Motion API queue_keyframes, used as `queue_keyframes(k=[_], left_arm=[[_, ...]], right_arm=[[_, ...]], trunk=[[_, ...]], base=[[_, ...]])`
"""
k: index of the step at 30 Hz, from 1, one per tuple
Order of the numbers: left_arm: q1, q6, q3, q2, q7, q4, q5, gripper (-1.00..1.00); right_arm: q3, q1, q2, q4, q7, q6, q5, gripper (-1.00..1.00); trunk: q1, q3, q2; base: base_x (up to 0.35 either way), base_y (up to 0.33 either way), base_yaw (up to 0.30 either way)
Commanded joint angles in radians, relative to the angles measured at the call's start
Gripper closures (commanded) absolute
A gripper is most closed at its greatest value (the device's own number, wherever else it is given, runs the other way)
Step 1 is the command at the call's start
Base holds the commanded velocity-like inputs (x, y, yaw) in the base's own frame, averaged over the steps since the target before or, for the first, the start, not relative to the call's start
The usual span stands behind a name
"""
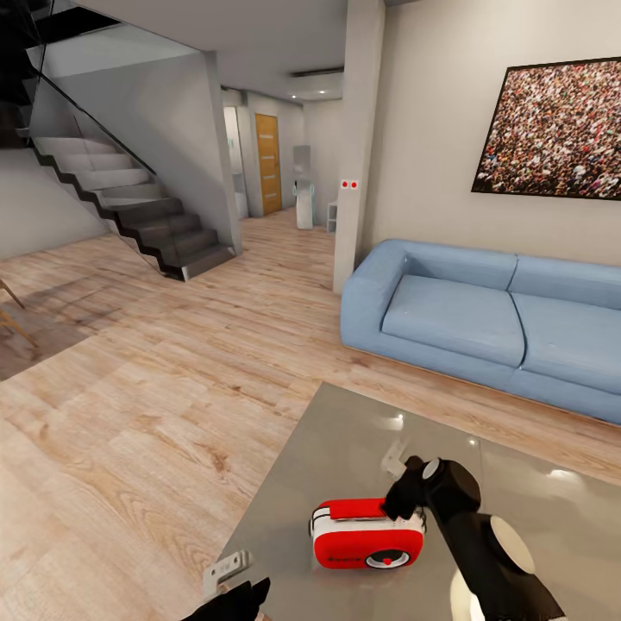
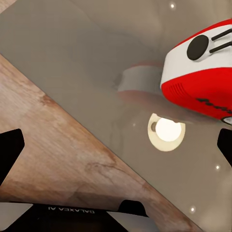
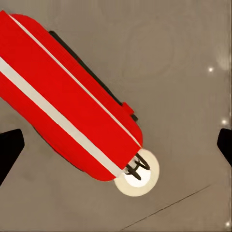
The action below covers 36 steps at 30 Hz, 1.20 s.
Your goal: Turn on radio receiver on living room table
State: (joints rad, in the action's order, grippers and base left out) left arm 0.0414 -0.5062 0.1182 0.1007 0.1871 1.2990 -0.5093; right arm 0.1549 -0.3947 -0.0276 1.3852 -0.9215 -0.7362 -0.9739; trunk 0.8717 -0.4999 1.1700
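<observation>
The right hand (image 1: 404,498) is hanging directly over the radio (image 1: 368,534), at the radio's top right corner as the head view shows it. Whether it is touching the casing cannot be told from that view. In the right wrist view the two dark fingertips (image 3: 9,152) are standing wide apart at the picture's edges, with the radio's red top and white trim (image 3: 67,96) lying between and beyond them, so this hand is released and holding nothing.

The left hand (image 1: 231,586) is sitting low beside the near left corner of the tabletop (image 1: 517,517), well apart from the radio. Its fingertips (image 2: 10,150) are likewise spread wide in the left wrist view, with nothing between them; the radio's side (image 2: 203,72) is appearing beyond them, above its reflection in the glossy surface.

The radio is standing upright near the front of the low tabletop, its dial facing the robot, with the blue sofa (image 1: 483,319) behind on the wood floor (image 1: 155,405).

Progress, as a judgement: the approach is done, since the robot is at the tabletop with one hand positioned over the radio. No sign is showing that the radio is on. Left to do: bringing the right hand down onto the switch or top and pressing.
</observation>
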Motion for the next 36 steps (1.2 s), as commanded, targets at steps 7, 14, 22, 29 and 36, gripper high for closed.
queue_keyframes(k=[7, 14, 22, 29, 36], left_arm=[[0.0, 0.0, 0.001, 0.001, 0.0, 0.0, 0.0, -1.0], [0.0, 0.0, 0.001, 0.001, 0.0, -0.001, 0.0, -1.0], [0.0, 0.0, 0.001, 0.001, 0.0, -0.001, 0.0, -1.0], [0.0, 0.0, 0.001, 0.001, 0.0, -0.001, 0.0, -1.0], [0.0, 0.0, 0.002, 0.001, 0.0, -0.001, 0.0, -1.0]], right_arm=[[0.001, -0.035, 0.003, 0.001, 0.008, 0.0, -0.003, -1.0], [0.007, -0.054, 0.011, 0.0, 0.001, 0.0, 0.002, -1.0], [0.02, -0.055, 0.014, -0.001, -0.01, 0.001, 0.007, -1.0], [0.117, -0.055, 0.025, -0.003, -0.01, -0.002, 0.008, -1.0], [0.137, -0.055, 0.056, -0.005, -0.01, -0.004, 0.008, -1.0]], trunk=[[0.0, 0.0, 0.0], [0.0, 0.0, 0.0], [0.0, 0.0, 0.0], [0.0, 0.0, 0.0], [0.0, 0.0, 0.0]], base=[[0.0, 0.0, 0.0], [0.0, 0.0, 0.0], [0.0, 0.0, 0.0], [0.0, 0.0, 0.0], [0.0, 0.0, 0.0]])
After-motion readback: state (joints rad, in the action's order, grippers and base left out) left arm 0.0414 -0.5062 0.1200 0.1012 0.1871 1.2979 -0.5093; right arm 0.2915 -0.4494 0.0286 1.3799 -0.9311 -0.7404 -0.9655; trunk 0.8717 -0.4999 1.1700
